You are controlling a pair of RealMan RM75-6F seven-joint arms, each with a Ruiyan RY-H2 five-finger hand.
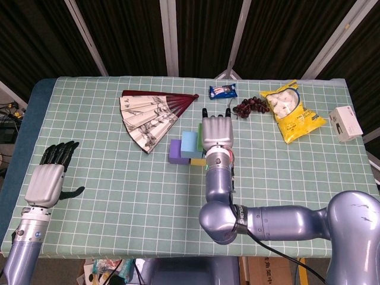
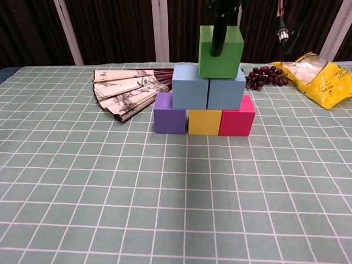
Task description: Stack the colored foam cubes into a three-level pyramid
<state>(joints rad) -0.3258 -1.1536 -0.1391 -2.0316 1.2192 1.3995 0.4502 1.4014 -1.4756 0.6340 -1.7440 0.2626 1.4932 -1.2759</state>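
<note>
In the chest view a purple cube, a yellow cube and a pink cube form the bottom row. Two light blue cubes sit on them. A green cube is at the top, a little right of centre, low on the blue pair. My right hand grips it from above, a dark finger down its front face. From the head view my right hand covers most of the stack; the purple cube and one blue cube show. My left hand lies open near the table's left edge.
A folding fan lies spread just left of and behind the stack. Dark grapes, a yellow snack bag and a small blue packet lie behind and to the right. A white box sits at the far right edge.
</note>
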